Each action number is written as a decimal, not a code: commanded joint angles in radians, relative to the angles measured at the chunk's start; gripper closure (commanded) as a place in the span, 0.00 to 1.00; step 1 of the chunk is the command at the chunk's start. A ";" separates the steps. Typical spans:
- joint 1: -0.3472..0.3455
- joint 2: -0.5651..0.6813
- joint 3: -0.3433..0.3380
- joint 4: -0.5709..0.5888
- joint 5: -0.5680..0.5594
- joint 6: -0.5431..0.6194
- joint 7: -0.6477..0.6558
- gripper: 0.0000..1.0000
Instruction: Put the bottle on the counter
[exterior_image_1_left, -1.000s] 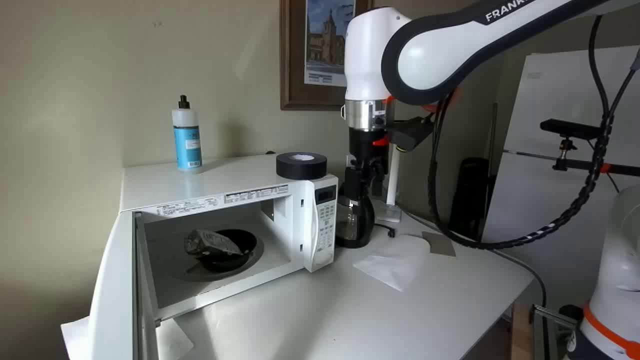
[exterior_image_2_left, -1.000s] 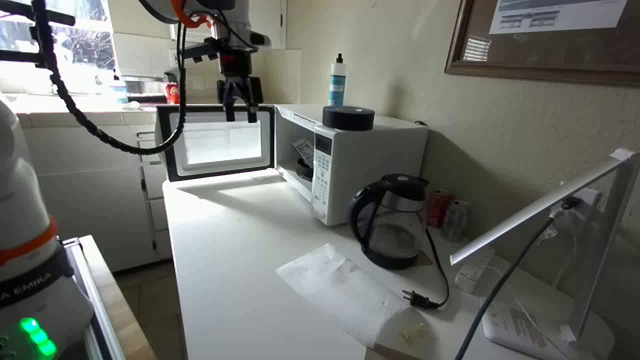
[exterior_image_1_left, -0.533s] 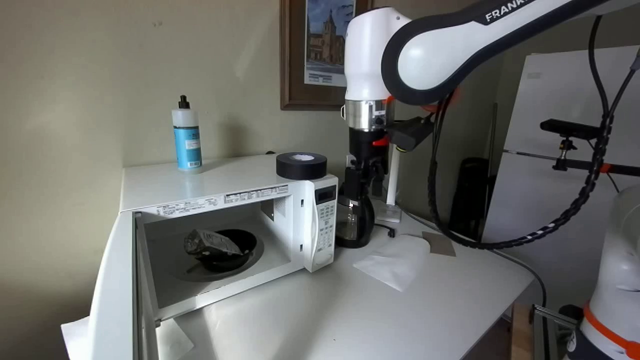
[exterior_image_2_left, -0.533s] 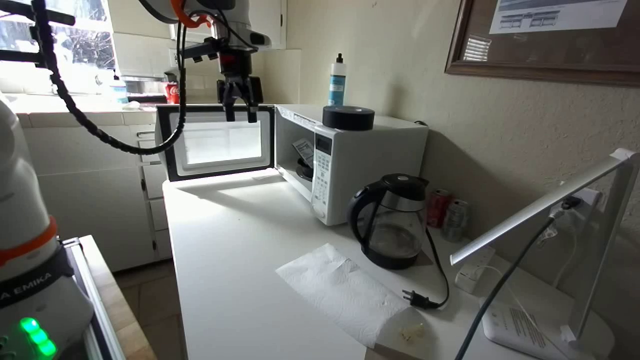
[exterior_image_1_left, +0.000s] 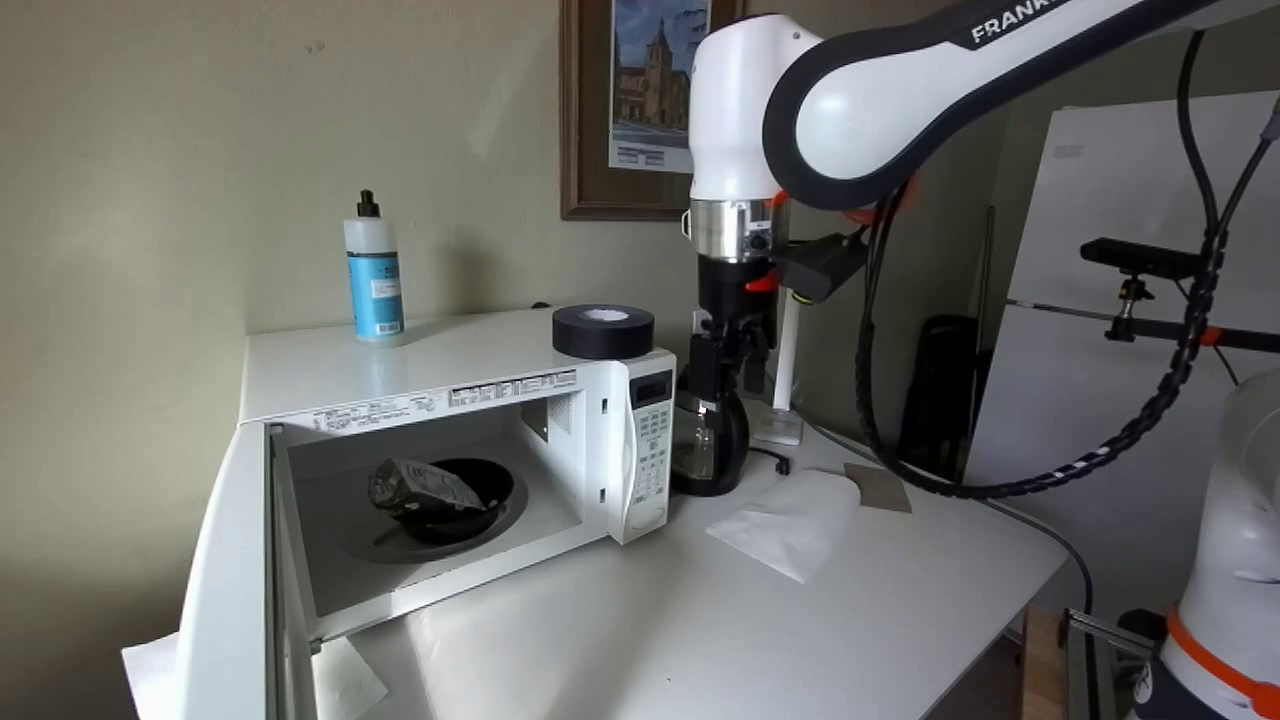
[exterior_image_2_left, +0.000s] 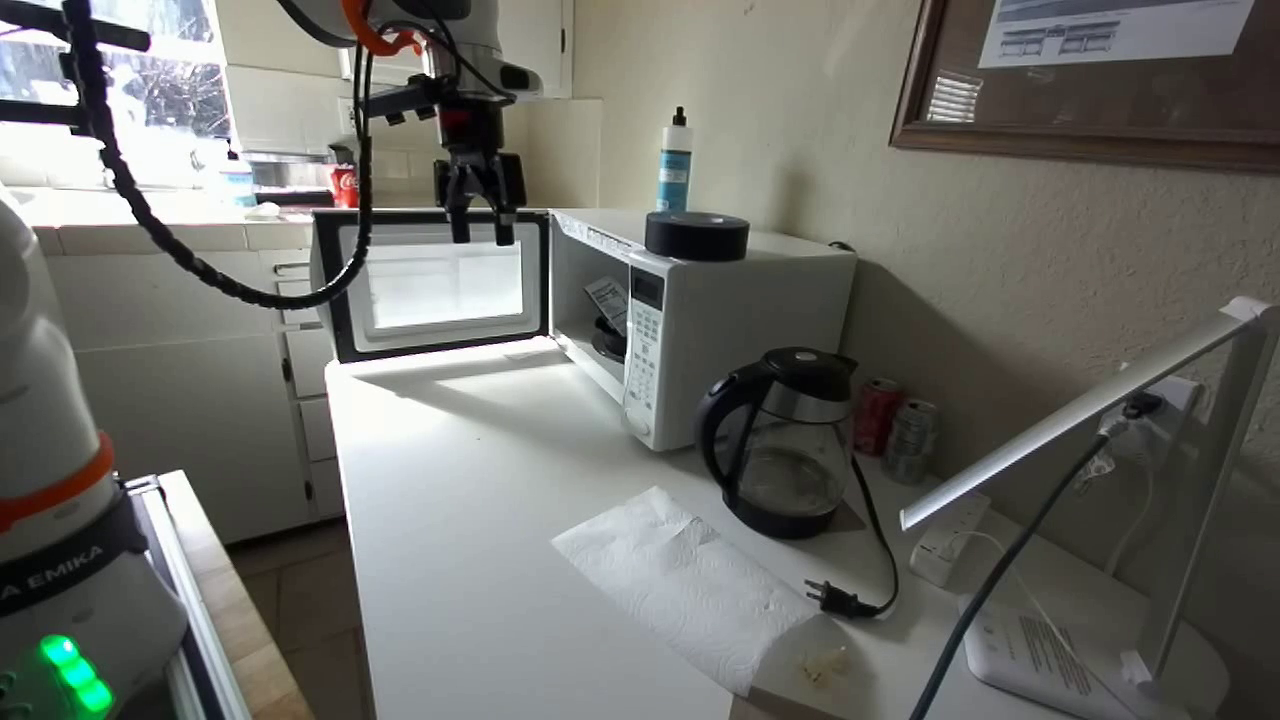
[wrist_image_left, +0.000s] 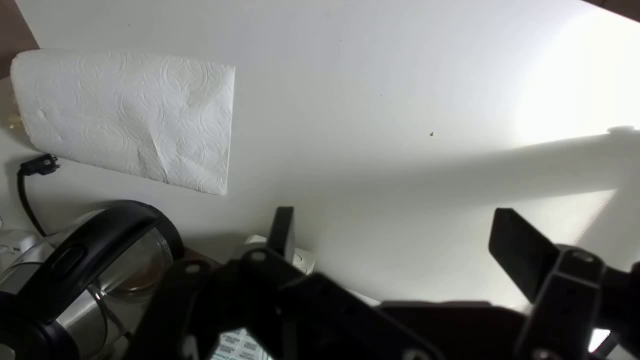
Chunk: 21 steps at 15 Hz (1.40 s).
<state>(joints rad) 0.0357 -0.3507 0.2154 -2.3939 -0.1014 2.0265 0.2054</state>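
Observation:
The bottle (exterior_image_1_left: 375, 290) stands upright on top of the microwave, toward its rear, with a dark pump cap and a blue label. It also shows in an exterior view (exterior_image_2_left: 674, 175), its base hidden by the tape roll; it is out of the wrist view. The white counter (exterior_image_1_left: 750, 640) lies under the microwave and fills most of the wrist view (wrist_image_left: 375, 100). My gripper (exterior_image_2_left: 482, 238) hangs pointing down above the counter in front of the microwave, well apart from the bottle. In the wrist view its fingers (wrist_image_left: 392, 220) are wide apart with nothing between them.
The microwave (exterior_image_1_left: 420, 365) has its door (exterior_image_2_left: 440, 285) swung open; a black bowl (exterior_image_1_left: 470, 520) with a packet sits inside. A black tape roll (exterior_image_1_left: 603, 340) lies on top. A glass carafe (exterior_image_2_left: 790, 470), paper towel (exterior_image_2_left: 690, 590), plug (exterior_image_2_left: 838, 600) and lamp (exterior_image_2_left: 1080, 415) stand or lie on the counter.

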 joint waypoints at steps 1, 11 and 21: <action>0.018 -0.001 -0.021 0.012 -0.004 0.031 0.024 0.00; 0.007 0.139 -0.023 0.451 0.121 0.200 0.240 0.00; 0.014 0.130 -0.033 0.474 0.090 0.202 0.249 0.00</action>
<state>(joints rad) 0.0406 -0.2220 0.1899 -1.9227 -0.0087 2.2312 0.4525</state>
